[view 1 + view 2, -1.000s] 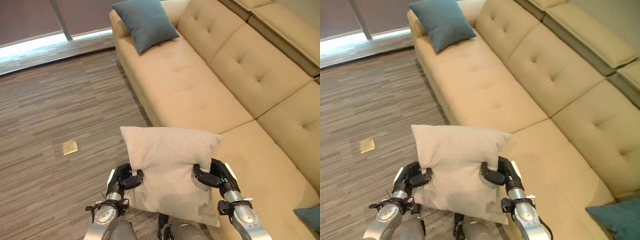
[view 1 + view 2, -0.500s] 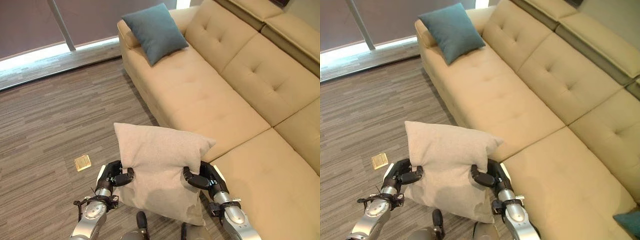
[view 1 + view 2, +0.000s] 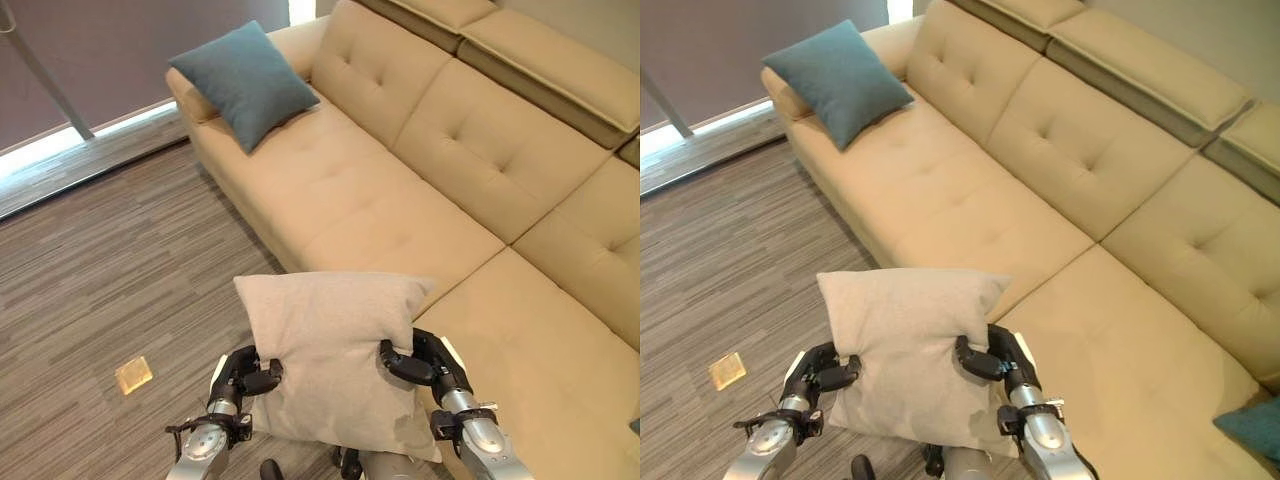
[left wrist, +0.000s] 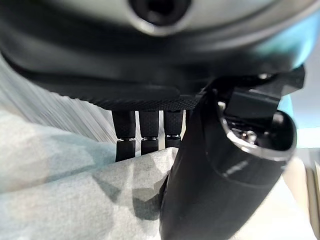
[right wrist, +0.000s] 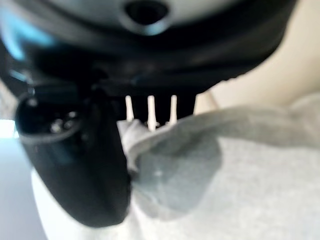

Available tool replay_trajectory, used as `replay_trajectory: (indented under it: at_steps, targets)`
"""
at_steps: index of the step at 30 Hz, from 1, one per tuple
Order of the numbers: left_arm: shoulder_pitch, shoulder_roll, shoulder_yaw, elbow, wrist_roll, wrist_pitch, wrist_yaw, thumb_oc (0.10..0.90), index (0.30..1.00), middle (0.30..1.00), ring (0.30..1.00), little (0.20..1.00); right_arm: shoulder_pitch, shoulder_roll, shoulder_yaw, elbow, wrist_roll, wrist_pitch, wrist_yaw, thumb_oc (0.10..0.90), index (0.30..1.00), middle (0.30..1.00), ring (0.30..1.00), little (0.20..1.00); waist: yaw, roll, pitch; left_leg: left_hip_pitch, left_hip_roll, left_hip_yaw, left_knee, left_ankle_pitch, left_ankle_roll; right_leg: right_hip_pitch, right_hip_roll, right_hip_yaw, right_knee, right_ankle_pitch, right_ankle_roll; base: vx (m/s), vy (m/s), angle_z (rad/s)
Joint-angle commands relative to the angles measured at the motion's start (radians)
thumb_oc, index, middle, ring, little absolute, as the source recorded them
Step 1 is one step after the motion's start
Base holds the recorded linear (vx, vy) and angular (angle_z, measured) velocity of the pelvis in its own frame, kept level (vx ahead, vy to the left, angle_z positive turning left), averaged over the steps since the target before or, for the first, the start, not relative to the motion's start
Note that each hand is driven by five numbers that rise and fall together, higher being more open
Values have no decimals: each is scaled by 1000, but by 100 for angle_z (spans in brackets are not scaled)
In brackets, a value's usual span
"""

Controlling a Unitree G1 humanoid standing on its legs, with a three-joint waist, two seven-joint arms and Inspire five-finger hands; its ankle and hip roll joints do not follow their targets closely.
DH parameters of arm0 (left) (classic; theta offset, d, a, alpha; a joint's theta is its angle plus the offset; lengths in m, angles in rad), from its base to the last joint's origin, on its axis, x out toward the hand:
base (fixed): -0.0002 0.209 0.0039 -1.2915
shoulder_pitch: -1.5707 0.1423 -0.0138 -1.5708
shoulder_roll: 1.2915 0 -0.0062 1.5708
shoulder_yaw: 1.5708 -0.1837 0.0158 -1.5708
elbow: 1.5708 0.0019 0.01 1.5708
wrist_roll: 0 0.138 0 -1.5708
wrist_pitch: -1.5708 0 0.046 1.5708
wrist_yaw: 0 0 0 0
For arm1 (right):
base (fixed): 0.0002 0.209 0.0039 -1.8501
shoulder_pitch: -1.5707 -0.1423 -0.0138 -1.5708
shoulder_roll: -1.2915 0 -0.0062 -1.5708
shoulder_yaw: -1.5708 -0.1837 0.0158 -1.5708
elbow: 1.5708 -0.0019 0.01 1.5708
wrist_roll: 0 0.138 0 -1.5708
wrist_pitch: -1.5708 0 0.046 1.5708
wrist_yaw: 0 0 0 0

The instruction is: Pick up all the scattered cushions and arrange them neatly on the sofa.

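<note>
I hold a light grey cushion [image 3: 325, 350] upright in front of me, just before the front edge of the beige sofa [image 3: 400, 190]. My left hand [image 3: 243, 375] pinches its left edge and my right hand [image 3: 425, 362] pinches its right edge, thumbs over the fabric. The left wrist view has my thumb [image 4: 220, 170] pressed on the grey cloth [image 4: 75, 200]; the right wrist view has grey fabric [image 5: 225, 165] bunched under the thumb [image 5: 90, 160]. A teal cushion [image 3: 243, 82] leans at the sofa's far left end. Another teal cushion [image 3: 1252, 425] peeks in at the sofa's near right.
Striped wood-look floor [image 3: 110, 260] lies to the left of the sofa. A small brass floor plate [image 3: 133, 374] is set in it near my left hand. A bright window base [image 3: 80, 150] runs along the far left. The middle seats of the sofa are bare.
The camera has shifted, so the sofa and teal cushion sit further left and the floor plate lower. The grey cushion stays held in both hands, now closer to the sofa's front edge.
</note>
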Motion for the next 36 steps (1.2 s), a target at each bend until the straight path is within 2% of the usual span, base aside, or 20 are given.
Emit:
replay_trajectory:
  at_steps: [1,2,3,4,6,7,8,9,10,11,12,13,14,17,22,27,29,31,33,36]
  targets:
    - [-41,-26,-29,-124,34,-105,-61,400,300,300,300,300,-51,1,-26,-172,50,-134,11,400,300,300,300,300,-43,-8,-59,-34,6,18,343,-109,-45,101,28,102,-56,-53,52,272,-282,-56]
    - [-40,-24,-32,-128,35,-103,-63,400,300,300,300,300,-42,-8,-32,-182,47,-135,12,400,300,300,300,300,-39,-14,-50,-83,42,10,469,-64,-62,117,42,120,-57,-66,31,233,-341,-49]
    - [-43,-30,-40,-126,35,-101,-57,400,300,300,300,300,-39,-21,-40,-181,44,-134,0,400,300,300,300,300,-27,-43,-26,-167,47,4,641,11,-53,142,42,141,-64,-63,-8,122,-223,-59]
    - [-44,-30,-40,-126,35,-102,-57,400,300,300,300,300,-39,-21,-40,-181,44,-134,0,400,300,300,300,300,-27,-41,-26,-170,50,3,646,8,-54,141,44,140,-64,-64,-9,80,-169,-65]
    - [-43,-57,-46,-118,-29,-96,-43,400,300,300,300,300,-38,-16,-39,-176,44,-123,-20,400,300,300,300,300,-3,-54,-10,-328,-40,-91,674,-47,-11,166,60,229,-58,-80,-12,105,-46,-74]
    - [-43,-57,-47,-118,-29,-96,-43,400,300,300,300,300,-37,-16,-39,-177,44,-123,-20,400,300,300,300,300,-2,-53,-10,-327,-39,-90,675,-48,-11,166,60,230,-58,-81,-12,160,0,-85]
    - [-36,-63,-47,-120,-30,-96,-44,400,300,300,300,300,-33,-12,-40,-176,41,-122,-18,400,300,300,300,300,4,-58,-11,-350,-47,-111,621,-70,0,175,58,261,-56,-83,-3,249,68,-75]
    - [-28,-58,-51,-129,-15,-93,-50,400,300,300,300,300,-24,-15,-44,-167,33,-122,-21,400,300,300,300,300,13,-56,-12,-360,-60,-171,466,-80,18,189,59,297,-58,-90,8,249,67,-118]
    - [-28,-58,-51,-129,-15,-93,-50,400,300,300,300,300,-23,-15,-44,-167,33,-122,-21,400,300,300,300,300,15,-57,-11,-355,-61,-169,463,-79,19,191,58,298,-58,-91,9,322,125,-99]
    - [-23,-53,-53,-141,4,-92,-47,400,300,300,300,300,-25,-15,-41,-145,19,-128,-26,400,300,300,300,300,34,-40,-7,-341,-85,-301,203,2,8,207,83,342,-62,-95,18,256,82,-99]
    - [-24,-55,-54,-141,6,-91,-45,400,300,300,300,300,-26,-16,-36,-130,12,-128,-28,400,300,300,300,300,40,-34,-5,-329,-89,-366,97,46,-5,219,96,370,-64,-101,20,347,90,-96]
    - [-26,-55,-50,-141,5,-91,-40,400,300,300,300,300,-29,-16,-35,-115,10,-127,-31,400,300,300,300,300,44,-34,-4,-335,-86,-420,22,66,-10,230,103,400,-60,-110,20,185,21,-105]
    - [-26,-55,-50,-141,5,-91,-40,400,300,300,300,300,-30,-16,-35,-115,10,-127,-31,400,300,300,300,300,43,-33,-5,-335,-86,-421,15,72,-10,228,104,399,-61,-108,20,212,9,-93]
    - [-43,-54,-46,-122,12,-95,-36,400,300,300,300,300,-37,-12,-43,-103,26,-130,-27,400,300,300,300,300,46,-21,-11,-357,-90,-524,-111,103,-27,261,141,514,-64,-129,24,308,65,-87]
    - [-49,-45,-51,-100,18,-94,-32,400,300,300,300,300,-18,-11,-40,-123,21,-127,-13,400,300,300,300,300,35,1,-40,-308,-86,-487,-71,155,-26,275,110,571,-59,-140,44,279,195,-88]
    - [-50,-30,-49,-101,9,-90,-27,400,300,300,300,300,-29,-4,-32,-134,6,-117,-7,400,300,300,300,300,32,0,-68,-288,-104,-411,-39,114,8,267,60,599,-20,-134,76,205,195,-47]
    - [-53,-21,-41,-99,7,-88,-27,400,300,300,300,300,-47,10,-22,-129,-3,-112,0,400,300,300,300,300,31,-2,-77,-258,-116,-355,-38,82,38,231,37,610,47,-90,116,194,216,-49]
    - [-56,-18,-39,-97,8,-87,-27,400,300,300,300,300,-50,12,-21,-128,-7,-112,1,400,300,300,300,300,31,-1,-80,-248,-118,-339,-42,73,47,217,30,608,68,-77,127,108,151,-50]
    - [-56,-13,-28,-97,8,-87,-22,400,300,300,300,300,-60,23,-18,-131,-24,-113,4,400,300,300,300,300,38,8,-79,-218,-116,-302,-53,55,63,173,-3,568,153,-35,151,110,181,-50]
    - [-50,4,0,-107,3,-88,-19,400,300,300,300,300,-63,44,-14,-134,-39,-117,3,400,300,300,300,300,49,30,-76,-170,-94,-245,-70,31,74,133,-99,397,235,2,161,93,148,-70]
